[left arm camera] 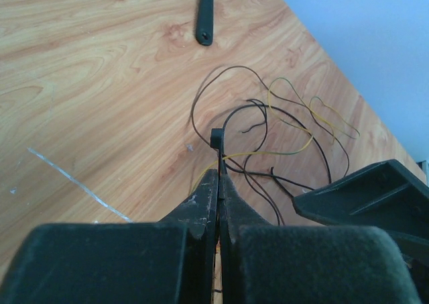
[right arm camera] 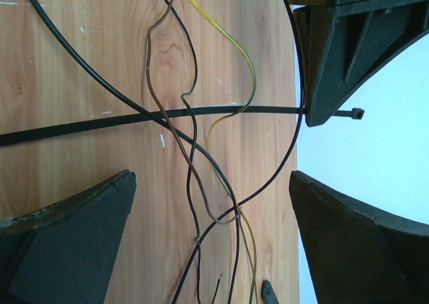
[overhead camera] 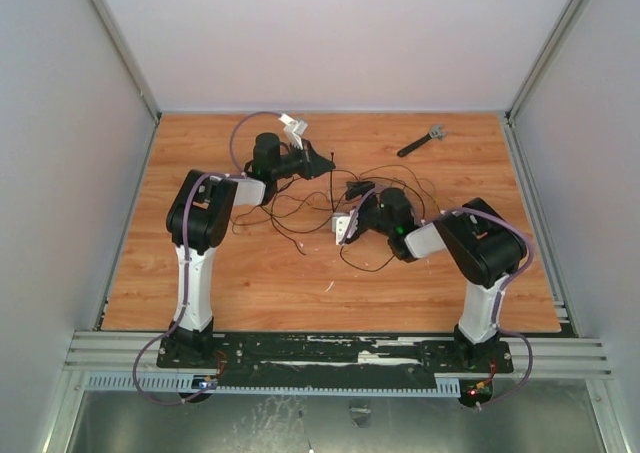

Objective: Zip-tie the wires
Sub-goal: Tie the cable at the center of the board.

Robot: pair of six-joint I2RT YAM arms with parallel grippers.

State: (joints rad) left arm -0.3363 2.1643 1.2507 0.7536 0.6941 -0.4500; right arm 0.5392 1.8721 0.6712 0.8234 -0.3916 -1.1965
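Two grippers work over one tangle, and we take them from the near side outward. Nearest us, the right gripper (right arm camera: 211, 176) hangs low above the wires (right arm camera: 148, 66) with its fingers spread wide and nothing between them. We judge that it waits there to take the free tail of the zip tie (right arm camera: 100, 124). The wires lie in loose loops on the table (overhead camera: 250, 283), around the middle of the board and mostly between the two grippers. In the right wrist view the zip tie runs straight across several strands, though we cannot tell whether it passes over or under each one. Farther out, the left gripper (left arm camera: 218, 176) is squeezed tight on the zip tie close to its head, which pokes out just past the fingertips. We think gripping it there keeps the slot steady, so that the long tail can be brought round the bundle and fed in. The tie is not yet looped. Farthest of all, a wrench (overhead camera: 420, 141) lies near the back right of the table, well apart from the wires and seemingly of no use to this job.
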